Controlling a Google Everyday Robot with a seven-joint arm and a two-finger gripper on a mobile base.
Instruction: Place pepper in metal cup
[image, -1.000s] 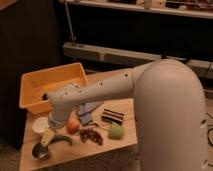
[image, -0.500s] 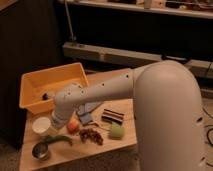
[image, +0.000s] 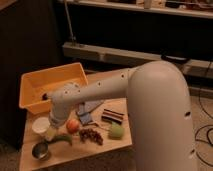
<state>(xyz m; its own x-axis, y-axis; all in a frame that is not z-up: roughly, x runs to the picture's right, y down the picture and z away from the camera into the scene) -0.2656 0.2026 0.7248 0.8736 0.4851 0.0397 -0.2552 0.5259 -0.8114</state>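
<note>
Item 1: gripper (image: 51, 133), low over bench (image: 85, 150), front-left, btw white cup (image: 40, 124) & pepper (image: 64, 139). I can't tell whether it's spread or pinched.
Item 2: pepper, lying on bench just right of gripper, near metal cup (image: 40, 150).
Item 3: metal cup, upright, front-left corner.
Misc: red-orange fruit (image: 73, 125), yellow bin (image: 35, 82).

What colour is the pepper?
Green. The pepper lies beside the metal cup, with the gripper at its left end. The camera view shows it best.

No readable text or labels; the dim view may hide some.
</note>
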